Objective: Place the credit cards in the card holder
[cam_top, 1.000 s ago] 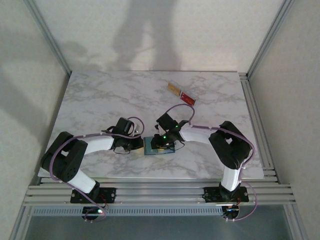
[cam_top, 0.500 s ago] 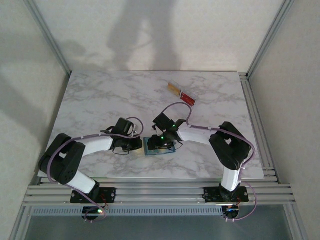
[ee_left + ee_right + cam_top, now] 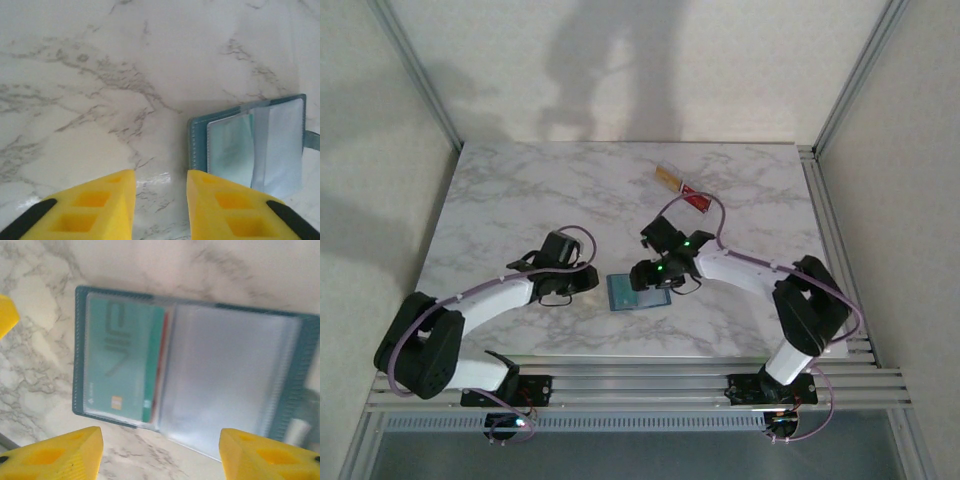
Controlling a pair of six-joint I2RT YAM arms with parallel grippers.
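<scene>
One green card (image 3: 122,360) in the teal wallet (image 3: 79,350), lettering "VIP".

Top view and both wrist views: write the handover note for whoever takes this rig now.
Left tool: open, empty, low over the table beside the wallet.
Right tool: open, empty, above the wallet.
Wallet lies open between the tools; a green card sits in one sleeve, a red edge behind it.
Gold card and red card: in a row at the far right, seemingly in the clear rack; too small to be sure.
Done: likely the green card. To do: the gold and red cards, I'd judge.
</scene>
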